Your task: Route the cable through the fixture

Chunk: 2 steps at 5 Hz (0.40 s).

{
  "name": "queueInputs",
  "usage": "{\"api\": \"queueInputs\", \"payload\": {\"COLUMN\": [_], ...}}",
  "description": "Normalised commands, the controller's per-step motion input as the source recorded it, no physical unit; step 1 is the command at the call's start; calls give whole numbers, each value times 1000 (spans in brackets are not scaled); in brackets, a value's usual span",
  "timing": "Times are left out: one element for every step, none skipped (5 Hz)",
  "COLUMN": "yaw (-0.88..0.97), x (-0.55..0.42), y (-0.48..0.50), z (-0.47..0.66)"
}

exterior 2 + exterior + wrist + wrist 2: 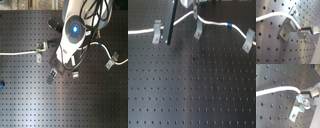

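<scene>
The white cable point(214, 23) comes in from the first exterior view's left, reaches the left fixture point(158, 31), and shows again rising to my gripper point(192, 7) at the top edge. From there it runs past a blue band point(228, 25) to the right fixture point(248, 41). The middle fixture point(198, 30) stands just below the gripper. In both wrist views the gripper point(301, 30) is shut on the cable point(276, 15) beside this fixture point(287, 28). The cable point(278, 90) bends over the fixture's upper edge; whether it sits in the slot I cannot tell.
All of it sits on a black perforated board point(193, 90). A black bar point(168, 22) slants down next to the left fixture. In the second exterior view the arm point(74, 30) covers the middle fixture. A small blue object point(1, 84) lies at the second exterior view's left edge.
</scene>
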Motion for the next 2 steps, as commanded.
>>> {"api": "queueInputs", "payload": {"yaw": [0,0], "x": [-192,-352], "y": [-36,-120], "z": [129,219]}}
